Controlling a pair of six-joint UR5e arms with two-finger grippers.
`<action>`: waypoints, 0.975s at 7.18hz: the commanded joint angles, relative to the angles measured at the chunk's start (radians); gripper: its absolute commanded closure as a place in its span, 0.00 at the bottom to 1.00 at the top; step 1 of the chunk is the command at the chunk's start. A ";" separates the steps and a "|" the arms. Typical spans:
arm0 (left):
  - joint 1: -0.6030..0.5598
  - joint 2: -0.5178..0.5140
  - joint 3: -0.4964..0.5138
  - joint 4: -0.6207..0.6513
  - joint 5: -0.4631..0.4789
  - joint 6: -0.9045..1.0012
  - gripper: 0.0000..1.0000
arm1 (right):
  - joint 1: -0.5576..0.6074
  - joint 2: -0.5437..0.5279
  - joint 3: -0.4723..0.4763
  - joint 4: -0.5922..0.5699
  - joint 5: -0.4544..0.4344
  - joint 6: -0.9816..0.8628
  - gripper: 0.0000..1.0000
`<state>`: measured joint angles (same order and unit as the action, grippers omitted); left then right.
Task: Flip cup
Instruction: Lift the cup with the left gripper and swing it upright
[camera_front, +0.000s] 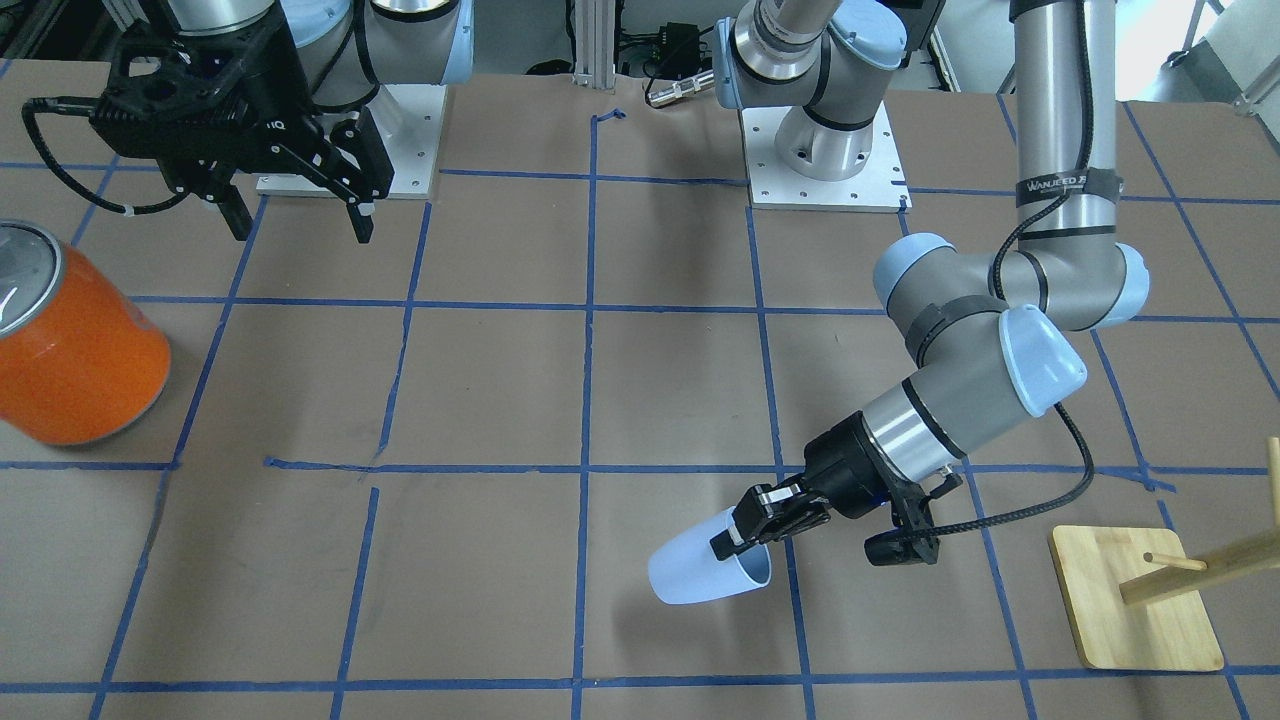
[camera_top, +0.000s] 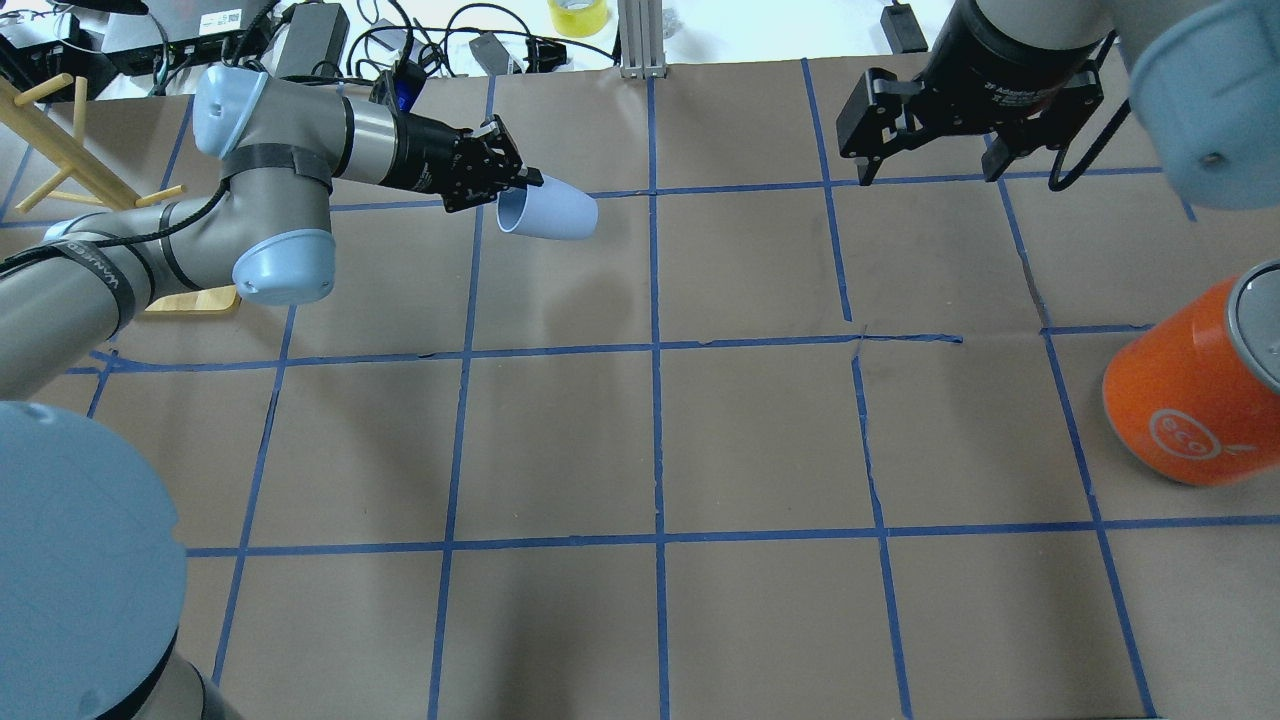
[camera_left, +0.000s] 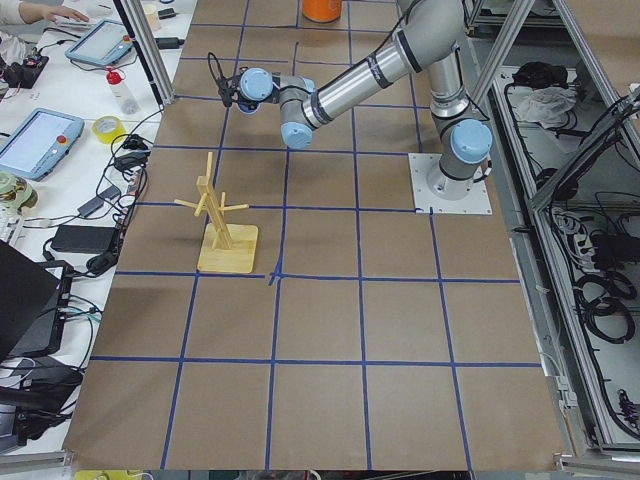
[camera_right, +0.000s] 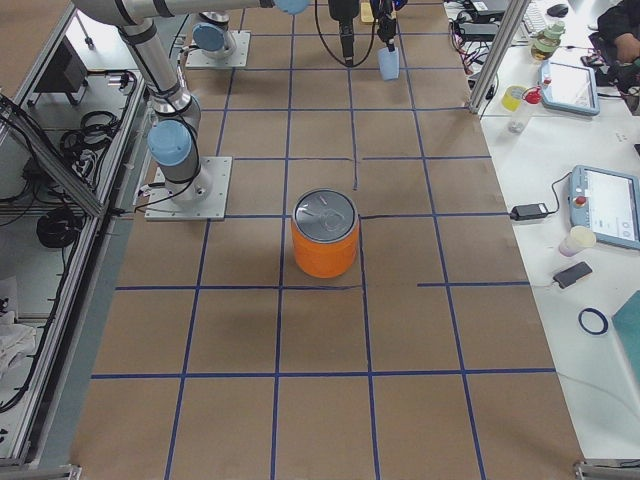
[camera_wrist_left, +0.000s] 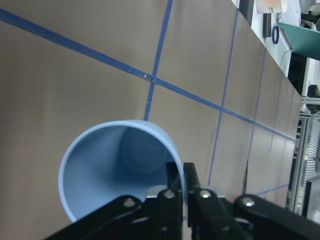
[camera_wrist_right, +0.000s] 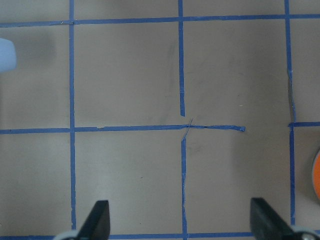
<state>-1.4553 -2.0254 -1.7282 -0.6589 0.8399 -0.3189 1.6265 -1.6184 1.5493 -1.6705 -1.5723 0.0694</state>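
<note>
The cup (camera_top: 552, 212) is a small pale blue tumbler, held on its side above the table; it also shows in the front view (camera_front: 700, 570) and the left wrist view (camera_wrist_left: 112, 170). My left gripper (camera_top: 508, 184) is shut on the cup's rim, one finger inside and one outside, as the left wrist view (camera_wrist_left: 182, 187) shows. The cup's open mouth faces the gripper. My right gripper (camera_top: 925, 170) is open and empty, high above the far right of the table; its fingertips (camera_wrist_right: 100, 220) show in the right wrist view, and it shows in the front view (camera_front: 300, 225).
A large orange canister (camera_top: 1195, 395) with a silver top stands at the right side. A wooden peg stand (camera_top: 80, 150) on a square base stands at the far left, behind my left arm. Blue tape lines grid the brown table (camera_top: 660, 440).
</note>
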 joint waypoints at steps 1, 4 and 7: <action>-0.011 0.037 0.072 -0.125 0.213 0.093 1.00 | 0.000 0.000 0.000 0.000 0.000 0.000 0.00; -0.004 0.045 0.223 -0.462 0.593 0.369 1.00 | 0.000 0.000 0.000 0.000 0.000 0.000 0.00; 0.003 0.004 0.223 -0.466 0.785 0.506 1.00 | 0.000 0.000 0.000 0.000 0.000 0.000 0.00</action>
<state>-1.4534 -2.0078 -1.5069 -1.1257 1.5711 0.1540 1.6260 -1.6183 1.5494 -1.6705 -1.5719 0.0691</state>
